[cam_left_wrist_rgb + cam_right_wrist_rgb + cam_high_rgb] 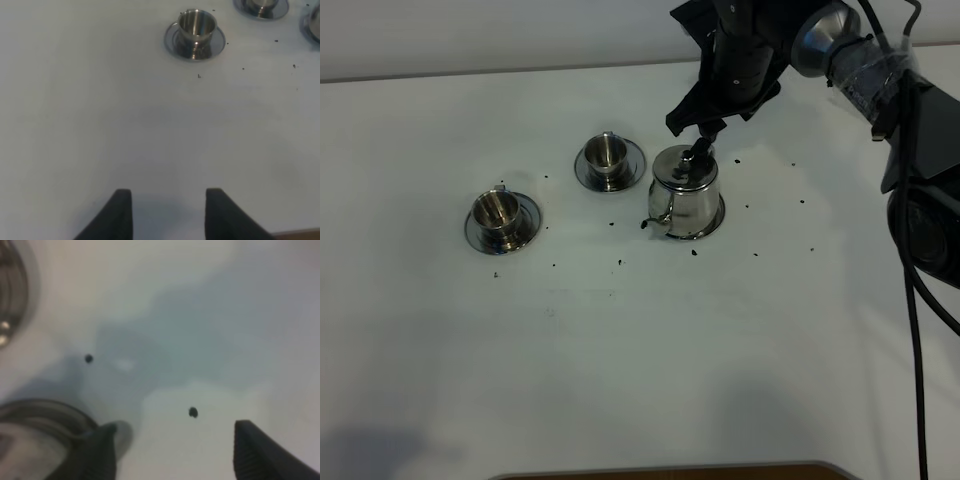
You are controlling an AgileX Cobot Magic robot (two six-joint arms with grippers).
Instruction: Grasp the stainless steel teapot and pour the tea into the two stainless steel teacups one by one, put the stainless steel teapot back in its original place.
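Right gripper [705, 150] just above the teapot [686, 195], fingers spread, nothing between them. Left gripper [170, 216] likewise spread and empty, high over bare table [640, 380], well apart from the pot. Teapot upright on its saucer [710, 231], just beside the far cup [608, 152]; near cup [501, 212] further off toward the left arm's side.

Reads as the grasp of the pot, not yet made. Come straight down, take the handle rather than the lid knob, and close only with a finger on either side of it. Hard to make out the handle under the arm, so confirm the line-up before closing. Grip firmly: polished steel, probably slippery, and liable to swing once lifted. Lift level to keep the spout from dribbling, and steer clear of the far cup so close by.

No liquid discernible in either cup; shiny walls only. Lid on the pot, contents hidden. Dark specks [620, 262] scattered on the table around all three vessels; impossible to say what.
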